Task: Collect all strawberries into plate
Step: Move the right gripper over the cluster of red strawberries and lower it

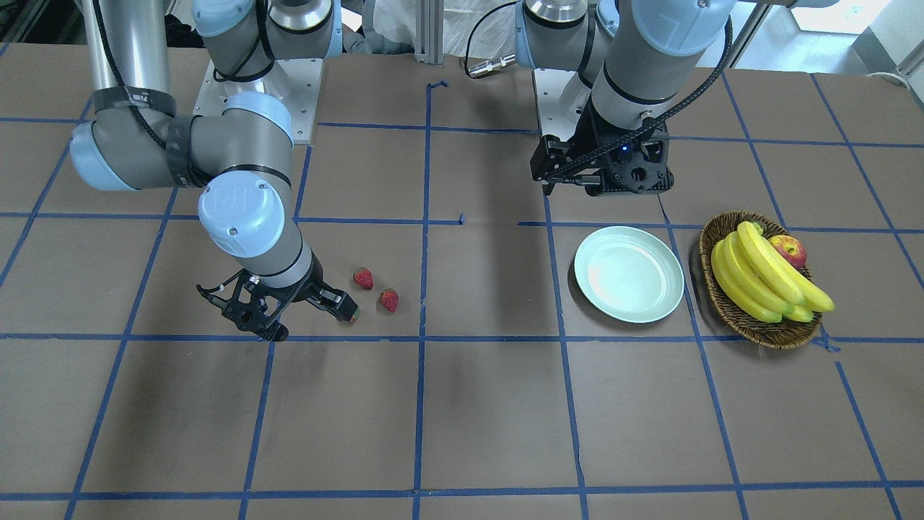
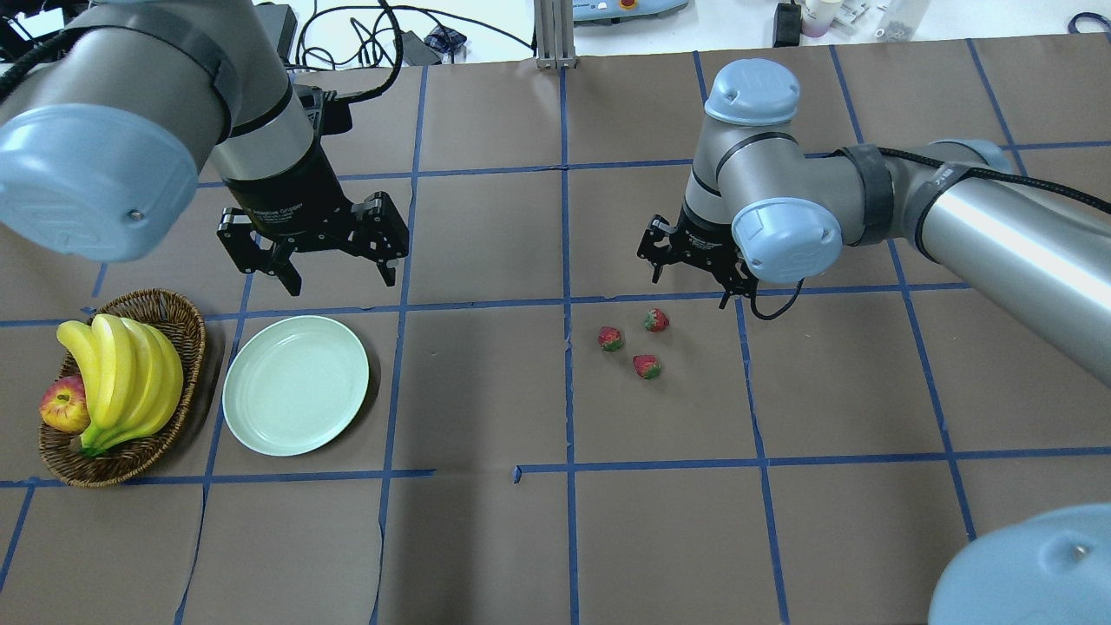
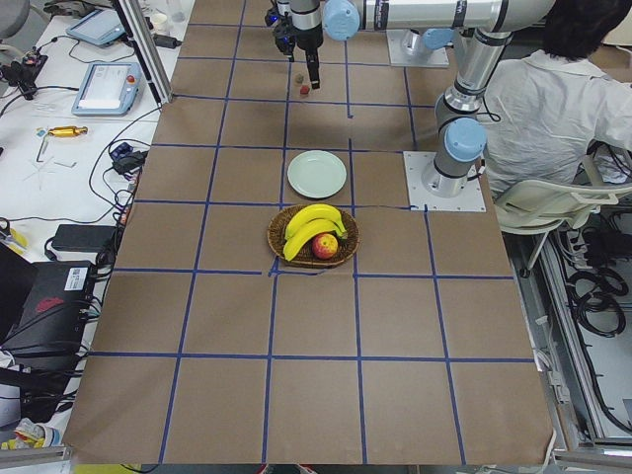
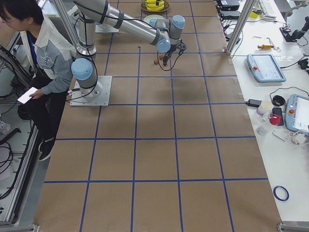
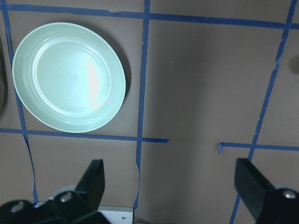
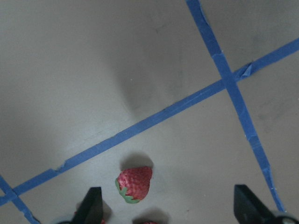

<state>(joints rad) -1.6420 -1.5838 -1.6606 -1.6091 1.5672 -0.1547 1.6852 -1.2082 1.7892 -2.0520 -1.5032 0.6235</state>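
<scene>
Obs., ordered from the robot's side of the table (image 2: 486, 538) outward.

1. Plate (image 2: 295, 386): flat on the brown paper, inside one square of the blue tape (image 2: 564, 382) grid. Mint green and glossy.
2. Basket (image 2: 196, 340): just beside the plate, on the plate's left in the overhead view, with a narrow gap between the rims. It holds bananas (image 2: 130, 373) and an apple (image 2: 62, 406); the apple is on the side away from the plate.
3. Strawberries (image 2: 610, 338): three in a loose triangle on the paper, well apart from the plate, on its right in the overhead view and slightly farther from the robot than the plate's centre. They do not touch each other.
4. Left gripper (image 2: 340, 278): in the air near the plate, fingers spread wide and gripping nothing. Its wrist camera shows the plate ahead of the fingertips, off to one side (not between them).
5. Right gripper (image 2: 690, 286): well away from the plate, low over the paper just past the far side of the strawberry cluster. Fingers are apart and grip nothing. Its wrist camera shows one of the strawberries (image 6: 134, 183) lying ahead of the fingers, nearer one finger than the other and touching neither. In the front-facing view one fingertip partly hides a berry; I cannot tell whether they touch.
</scene>
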